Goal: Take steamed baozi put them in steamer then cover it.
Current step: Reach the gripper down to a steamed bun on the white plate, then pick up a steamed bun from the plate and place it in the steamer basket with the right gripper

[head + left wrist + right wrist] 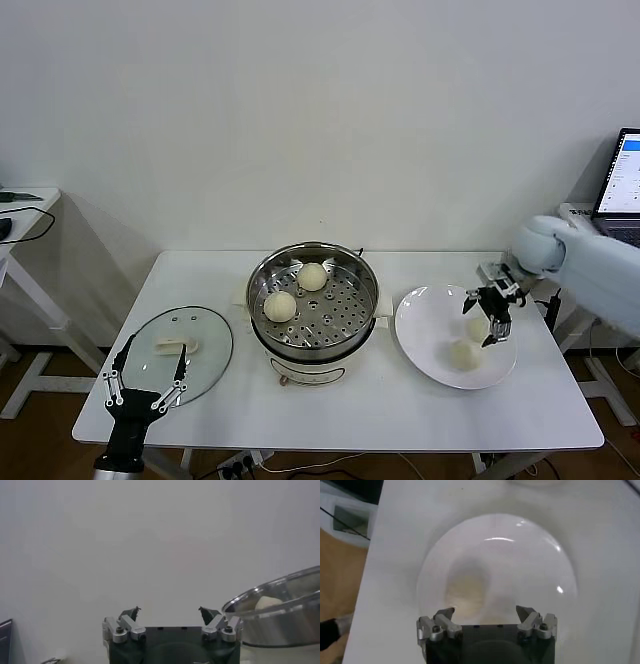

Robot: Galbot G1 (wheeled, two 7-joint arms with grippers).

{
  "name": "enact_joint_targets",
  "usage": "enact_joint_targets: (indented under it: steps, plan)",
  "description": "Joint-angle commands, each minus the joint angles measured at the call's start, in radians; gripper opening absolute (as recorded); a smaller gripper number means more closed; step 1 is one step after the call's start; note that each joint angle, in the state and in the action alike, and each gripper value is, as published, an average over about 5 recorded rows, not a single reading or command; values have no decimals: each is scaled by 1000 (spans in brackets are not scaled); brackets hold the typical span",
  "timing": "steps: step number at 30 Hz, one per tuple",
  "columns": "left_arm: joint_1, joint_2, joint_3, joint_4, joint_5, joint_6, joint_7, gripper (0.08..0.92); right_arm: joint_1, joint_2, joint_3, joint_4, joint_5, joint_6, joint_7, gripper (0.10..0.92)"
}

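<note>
Where the head view looks down on the white table (400,400), the steamer (315,312) stands at mid-table with 2 steamed baozi (280,305) on its perforated tray. The cover (180,354) lies flat near the table's left front corner. The left gripper (147,380) hangs over the cover's front rim, jaws spread and empty. A white plate (425,315) sits toward the right edge and carries 2 more buns. The right gripper (487,315) hovers over the plate with jaws apart above the rear bun (476,328); the front bun (461,354) lies just beside it.

Left wrist view: the left gripper (169,614) shows both fingertips well separated, holding nothing; the steamer's steel rim (272,600) and 1 bun (267,603) appear to one side.

Right wrist view: the right gripper (485,614) is spread wide above the plate (530,555), with a blurred bun (466,591) lying between and beyond its fingertips.
</note>
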Motion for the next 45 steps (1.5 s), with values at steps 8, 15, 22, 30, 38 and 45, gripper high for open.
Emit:
enact_joint_targets:
  steps: [8, 15, 22, 30, 38, 45]
  plan:
    - [5, -3, -3, 3, 2, -3, -1, 823, -134, 36, 58, -46, -41, 7, 41, 823]
    - [6, -4, -7, 7, 2, -6, -3, 823, -149, 48, 70, -61, -58, 8, 40, 823]
    - [4, -6, -4, 9, 2, -6, -3, 823, -152, 48, 72, -58, -61, 7, 39, 745]
    - [1, -6, -7, 8, 1, -6, -4, 823, -126, 41, 107, -38, -67, 14, 31, 682]
    - [-4, 3, -1, 8, 0, -5, -4, 823, 111, 79, 149, 76, -126, 200, -86, 661]
    - [-8, 1, 10, 8, 0, -7, -4, 823, 394, 236, 41, 194, -89, 361, -85, 684]
